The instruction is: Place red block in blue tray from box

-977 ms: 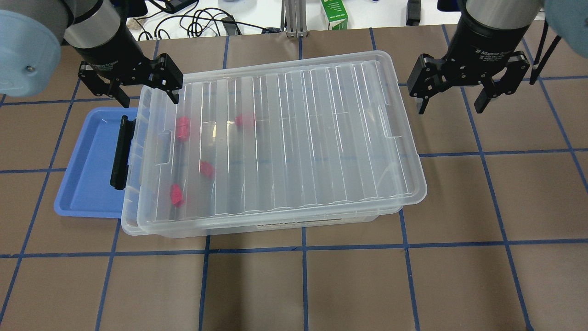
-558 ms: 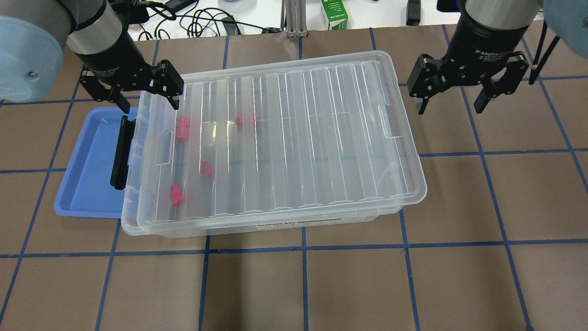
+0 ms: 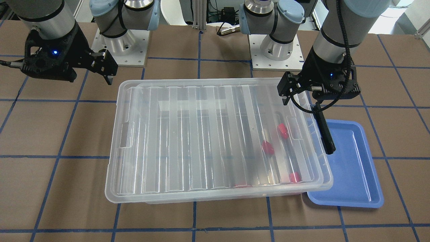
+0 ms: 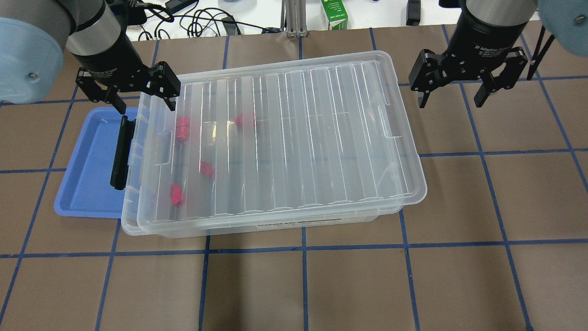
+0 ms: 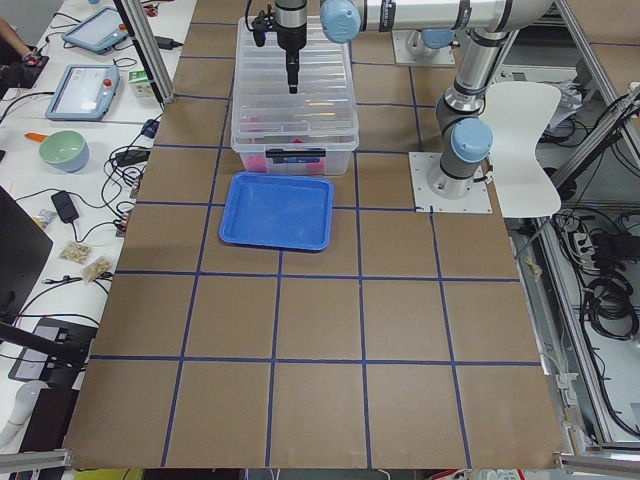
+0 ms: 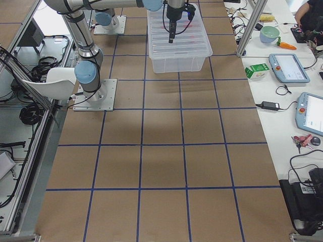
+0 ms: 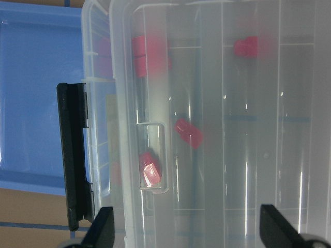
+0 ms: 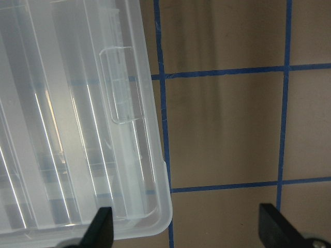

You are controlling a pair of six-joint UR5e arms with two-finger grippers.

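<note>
- Red block (image 4: 183, 128) is seen inside the lidded box (image 4: 298, 138), near its left end.
- Blue tray (image 4: 87, 170) is set just beside that end.
- Left jaws are held apart above the box's far-left corner; right jaws are held apart beyond its right end.

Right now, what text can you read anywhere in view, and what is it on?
"2F Adaptive": on the body of the right gripper; the rest of the line blurs.
Left gripper: similar print, too blurred to read.
Green carton: print too small.
Box side label: too blurred.
</note>
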